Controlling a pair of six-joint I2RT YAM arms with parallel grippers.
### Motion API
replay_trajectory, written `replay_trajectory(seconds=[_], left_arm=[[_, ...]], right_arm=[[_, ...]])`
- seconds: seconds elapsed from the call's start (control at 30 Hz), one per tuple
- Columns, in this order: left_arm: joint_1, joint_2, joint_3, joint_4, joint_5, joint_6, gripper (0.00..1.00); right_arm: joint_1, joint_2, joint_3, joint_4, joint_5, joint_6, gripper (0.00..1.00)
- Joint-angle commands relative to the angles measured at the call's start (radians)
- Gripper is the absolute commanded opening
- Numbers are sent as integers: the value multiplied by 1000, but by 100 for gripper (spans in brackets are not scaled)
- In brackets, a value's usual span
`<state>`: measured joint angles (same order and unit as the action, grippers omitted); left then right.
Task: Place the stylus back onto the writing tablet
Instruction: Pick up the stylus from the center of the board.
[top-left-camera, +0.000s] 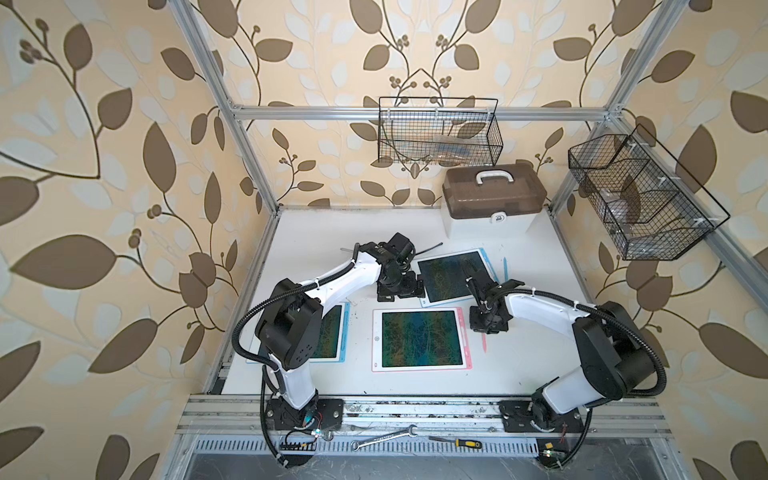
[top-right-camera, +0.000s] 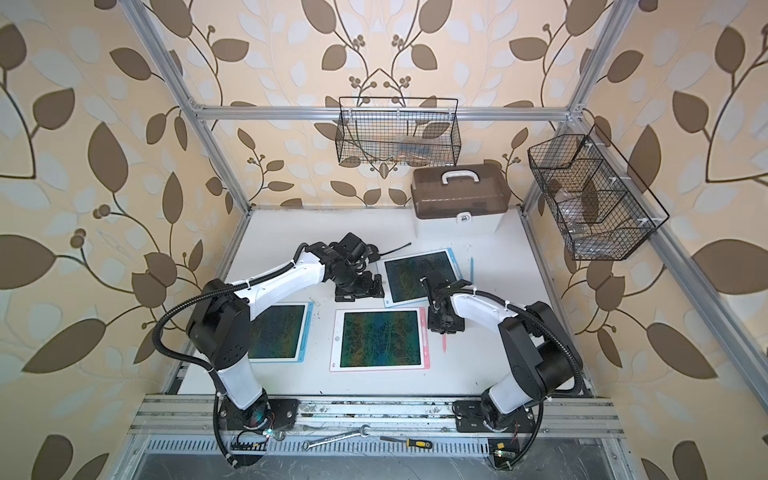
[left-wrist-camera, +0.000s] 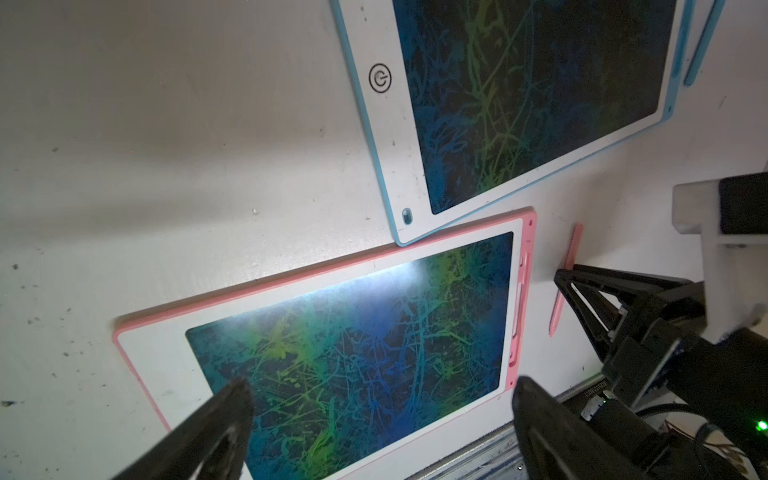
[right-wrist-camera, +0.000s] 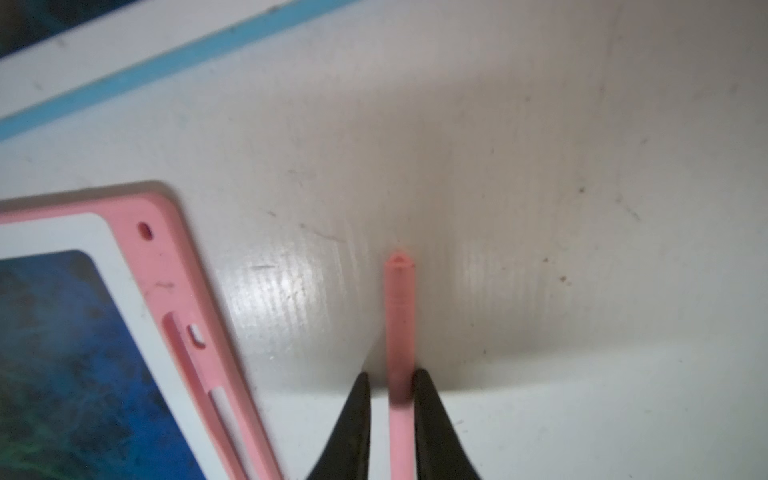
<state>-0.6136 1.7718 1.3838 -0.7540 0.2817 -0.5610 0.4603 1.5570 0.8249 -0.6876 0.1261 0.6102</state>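
The pink stylus (right-wrist-camera: 400, 311) lies on the table (right-wrist-camera: 540, 166), just beside the slotted edge of the pink tablet (right-wrist-camera: 166, 257). The right gripper (right-wrist-camera: 390, 376) straddles it loosely, with a gap at one finger. The left gripper (left-wrist-camera: 380, 399) gapes wide. A power symbol (left-wrist-camera: 380, 77) marks one blue tablet (left-wrist-camera: 386, 166); the wrench (top-left-camera: 384, 438) lettering is unreadable.

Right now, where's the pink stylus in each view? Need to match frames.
In a top view: pink stylus right of centre, beside the pink tablet.
In a top view: stylus likewise right of centre.
Left wrist: stylus right of centre.
Right wrist: stylus central, lower half, between the right gripper fingertips.
Shared landmark: the pink tablet, alongside it in all four.
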Motion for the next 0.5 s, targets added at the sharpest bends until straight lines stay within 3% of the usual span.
replay_trajectory(seconds=[0.0,0.47], left_arm=[[11,-37,7,1,18,-5,98],[11,-40,9,-9,10,-3,97]], right_arm=[[5,14,-15,-46,32,15,20],[3,63,-6,-37,30,-18,12]])
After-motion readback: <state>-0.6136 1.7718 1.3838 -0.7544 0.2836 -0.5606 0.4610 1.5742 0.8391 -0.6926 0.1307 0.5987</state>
